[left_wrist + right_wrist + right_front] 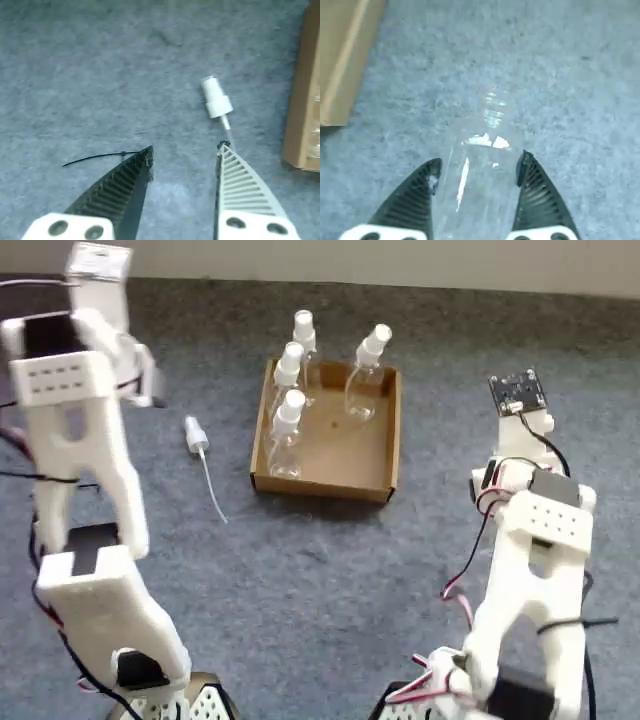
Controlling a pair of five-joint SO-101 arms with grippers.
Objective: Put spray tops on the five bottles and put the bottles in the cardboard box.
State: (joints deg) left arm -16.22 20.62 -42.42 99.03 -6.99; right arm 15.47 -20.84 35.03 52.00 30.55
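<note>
I count four capped clear plastic bottles (285, 425) standing in the shallow brown cardboard box (325, 487). My right gripper (480, 160) clamps the fifth, uncapped bottle (475, 200) near the box. My left gripper (186, 149) hangs open over the loose white spray top (216, 100) beside the box.

Mat (330, 570): grey, rough fuzzy cloth. Box (320, 486): matt brown cardboard. Bottles (285, 445): clear glossy plastic, same for bottle (480, 167). Spray top (216, 100): smooth white plastic. Left fingers (125, 182): ribbed matt plastic.
</note>
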